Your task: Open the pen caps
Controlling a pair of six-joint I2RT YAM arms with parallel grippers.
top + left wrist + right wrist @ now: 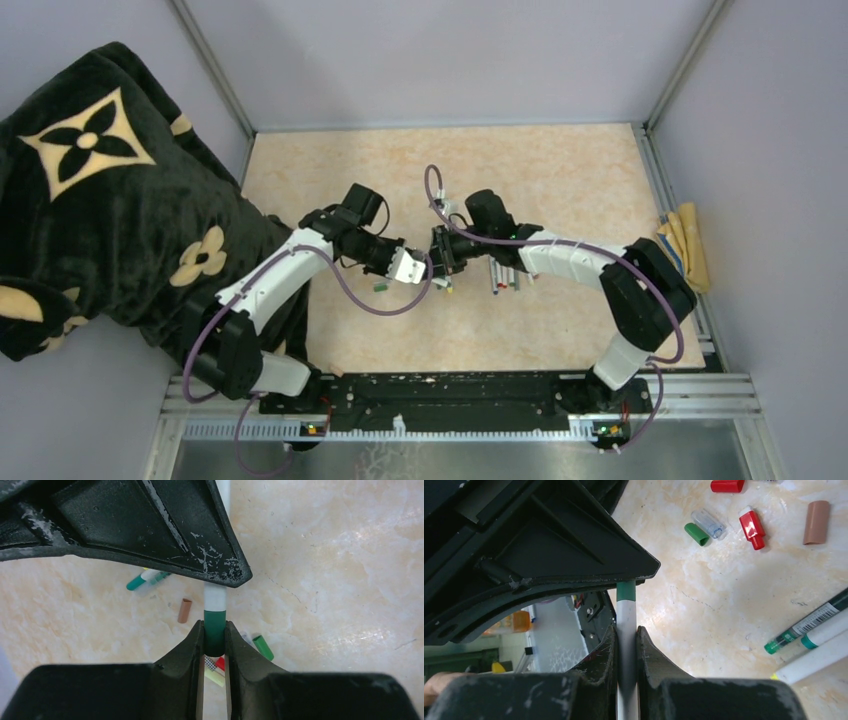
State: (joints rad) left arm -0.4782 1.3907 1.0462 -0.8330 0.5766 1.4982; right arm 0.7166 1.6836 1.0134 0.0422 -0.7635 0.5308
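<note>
Clenching the left claw (215, 632) on the green cap (215, 620); clenching the right claw (627, 632) on the same pen's white barrel (626, 611); holding both over the tabletop (724, 590), near 1 brown cap (817, 515).

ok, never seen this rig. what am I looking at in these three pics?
Two robot arms are bolted at the table's near edge. The wide picture comes from a fixed camera above. The other two come from a camera on each wrist, looking past that arm's own fingers. Both arms hold one pen between them: the left end effector is shut on its green cap, the right end effector on its white barrel. Loose on the table are a red cap, a brown cap and more pens. A dark flowered blanket lies at the left.
</note>
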